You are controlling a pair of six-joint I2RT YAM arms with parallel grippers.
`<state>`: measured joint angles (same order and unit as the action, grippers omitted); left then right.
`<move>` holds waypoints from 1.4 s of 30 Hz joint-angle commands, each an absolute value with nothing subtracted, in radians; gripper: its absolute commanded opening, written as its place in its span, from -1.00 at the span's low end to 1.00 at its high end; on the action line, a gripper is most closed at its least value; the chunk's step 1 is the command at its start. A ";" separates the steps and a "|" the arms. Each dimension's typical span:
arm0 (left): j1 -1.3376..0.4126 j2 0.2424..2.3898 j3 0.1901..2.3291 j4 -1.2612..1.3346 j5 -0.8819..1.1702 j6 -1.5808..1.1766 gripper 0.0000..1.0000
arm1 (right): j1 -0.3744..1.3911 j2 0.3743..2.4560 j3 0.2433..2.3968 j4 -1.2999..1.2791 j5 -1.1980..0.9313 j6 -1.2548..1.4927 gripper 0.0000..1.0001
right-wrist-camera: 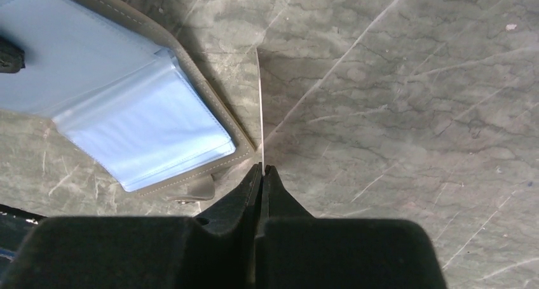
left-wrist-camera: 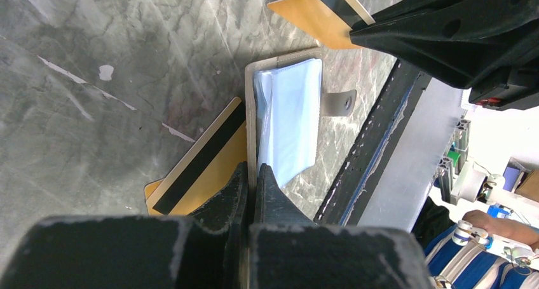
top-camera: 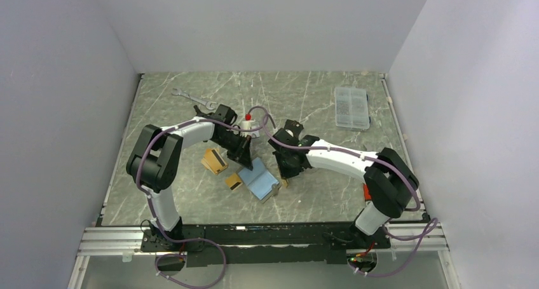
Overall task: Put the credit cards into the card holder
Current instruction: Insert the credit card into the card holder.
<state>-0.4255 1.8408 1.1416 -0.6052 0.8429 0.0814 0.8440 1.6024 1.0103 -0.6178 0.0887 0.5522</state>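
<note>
Card holder (left-wrist-camera: 287, 111) open | left fingers (left-wrist-camera: 274, 197) together on it | right fingers (right-wrist-camera: 283, 197) clamp gold card (left-wrist-camera: 311, 16)

Both arms reached from the near edge toward the middle of the counter, with elbows bent outward to the side edges. The left end effector (left-wrist-camera: 254, 174) pointed down with its jaws pressed together. The right end effector (right-wrist-camera: 262, 168), just beside it, had its jaws closed on the edge of a credit card (left-wrist-camera: 314, 14).

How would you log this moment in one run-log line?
left gripper: shut, tips at card holder edge | right gripper: shut on gold credit card | second gold card: flat on table
</note>
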 commanded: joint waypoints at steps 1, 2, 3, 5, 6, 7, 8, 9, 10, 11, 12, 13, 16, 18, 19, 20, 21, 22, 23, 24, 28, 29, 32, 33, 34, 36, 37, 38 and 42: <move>-0.420 1.800 1.132 -0.585 0.877 0.070 -1.00 | 0.844 1.650 1.057 -0.677 0.111 0.523 -0.92; -0.421 1.798 1.129 -0.583 0.877 0.070 -1.00 | 0.844 1.654 1.062 -0.678 0.109 0.521 -0.86; -0.420 1.798 1.127 -0.580 0.879 0.069 -1.00 | 0.844 1.657 1.068 -0.678 0.107 0.518 -0.82; -0.420 1.795 1.123 -0.574 0.881 0.068 -1.00 | 0.844 1.663 1.076 -0.676 0.104 0.511 -0.75; -0.420 1.794 1.120 -0.572 0.881 0.069 -1.00 | 0.844 1.668 1.081 -0.675 0.102 0.508 -0.72; -0.421 1.793 1.119 -0.572 0.881 0.069 -1.00 | 0.844 1.675 1.087 -0.675 0.100 0.504 -0.67; -0.420 1.793 1.120 -0.572 0.882 0.070 -1.00 | 0.844 1.680 1.092 -0.675 0.097 0.501 -0.62; -0.420 1.794 1.121 -0.573 0.882 0.071 -1.00 | 0.844 1.685 1.096 -0.674 0.096 0.499 -0.59; -0.420 1.792 1.119 -0.573 0.882 0.072 -1.00 | 0.845 1.690 1.099 -0.674 0.096 0.499 -0.59; -0.420 1.791 1.118 -0.572 0.883 0.072 -1.00 | 0.844 1.693 1.102 -0.673 0.097 0.499 -0.59; -0.420 1.788 1.116 -0.569 0.883 0.072 -1.00 | 0.844 1.692 1.104 -0.670 0.098 0.499 -0.59; -0.420 1.789 1.115 -0.568 0.884 0.071 -1.00 | 0.843 1.691 1.107 -0.666 0.099 0.500 -0.61; -0.421 1.788 1.110 -0.563 0.885 0.071 -1.00 | 0.842 1.691 1.120 -0.665 0.101 0.495 -0.62; -0.421 1.789 1.111 -0.565 0.887 0.072 -1.00 | 0.841 1.697 1.130 -0.664 0.102 0.490 -0.65; -0.422 1.789 1.111 -0.567 0.884 0.071 -1.00 | 0.839 1.700 1.136 -0.663 0.100 0.488 -0.77; -0.420 1.787 1.111 -0.564 0.884 0.070 -1.00 | 0.838 1.704 1.142 -0.664 0.100 0.487 -1.00; -0.421 1.786 1.108 -0.562 0.885 0.069 -1.00 | 0.837 1.710 1.148 -0.666 0.103 0.488 -1.00; -0.420 1.788 1.106 -0.559 0.886 0.064 -1.00 | 0.836 1.713 1.152 -0.669 0.105 0.488 -1.00; -0.420 1.787 1.104 -0.556 0.889 0.059 -1.00 | 0.836 1.712 1.155 -0.670 0.108 0.488 -1.00; -0.420 1.790 1.101 -0.551 0.894 0.052 -1.00 | 0.837 1.708 1.158 -0.676 0.115 0.490 -1.00; -0.403 1.814 1.087 -0.501 0.953 0.009 -1.00 | 0.810 1.613 1.137 -0.665 0.138 0.529 -1.00; -0.393 1.826 1.085 -0.484 0.973 -0.033 -1.00 | 0.787 1.570 1.113 -0.643 0.122 0.549 -1.00; -0.350 1.876 1.099 -0.430 1.044 -0.117 -1.00 | 0.724 1.418 1.012 -0.519 0.016 0.630 -1.00; -0.342 1.887 1.109 -0.403 1.053 -0.150 -1.00 | 0.713 1.375 0.980 -0.463 -0.033 0.658 -1.00; -0.339 1.894 1.114 -0.374 1.057 -0.184 -1.00 | 0.711 1.344 0.948 -0.405 -0.069 0.687 -1.00; -0.339 1.899 1.115 -0.287 1.058 -0.266 -1.00 | 0.710 1.316 0.905 -0.319 -0.130 0.738 -1.00; -0.340 1.904 1.114 -0.242 1.057 -0.306 -1.00 | 0.712 1.317 0.886 -0.283 -0.161 0.763 -1.00; -0.341 1.913 1.116 -0.208 1.057 -0.340 -0.99 | 0.713 1.325 0.867 -0.252 -0.186 0.788 -1.00; -0.343 1.956 1.106 -0.136 1.036 -0.400 -0.98 | 0.715 1.352 0.771 -0.087 -0.256 0.876 -1.00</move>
